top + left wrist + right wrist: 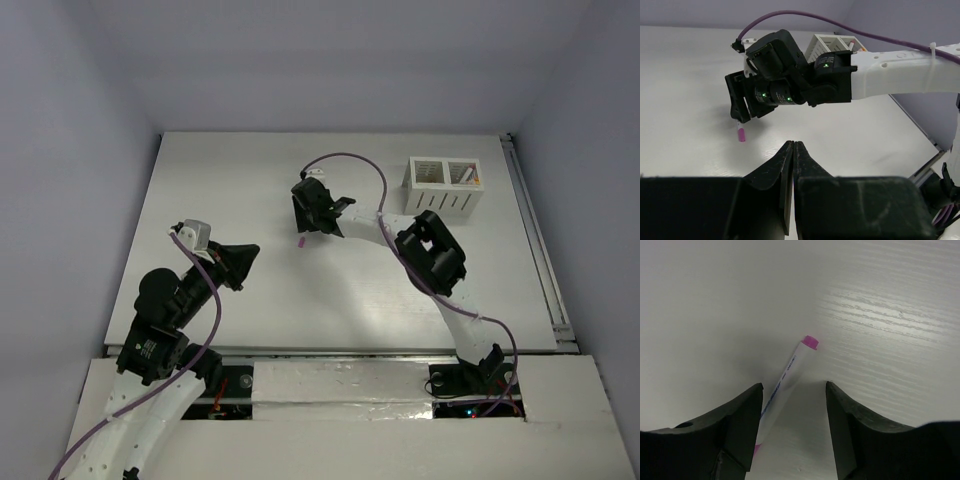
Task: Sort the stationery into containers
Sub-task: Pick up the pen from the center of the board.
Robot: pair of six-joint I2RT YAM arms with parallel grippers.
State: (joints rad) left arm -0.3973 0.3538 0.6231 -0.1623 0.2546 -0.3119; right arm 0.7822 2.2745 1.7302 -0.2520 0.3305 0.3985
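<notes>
In the right wrist view, the right hand (794,410) is seen spread wide, and a pink-capped white pen (789,372) is framed slantwise between its fingers, close to the lower-left one (contact cannot be told). The left hand (793,155) is clenched on nothing. The white box holder (445,185) is set at the upper right of the tabletop (230,180).

free: table (250,320) left of centre and along near edge | blocked: right arm (430,255) across centre; holder (444,200) at far-right corner
</notes>
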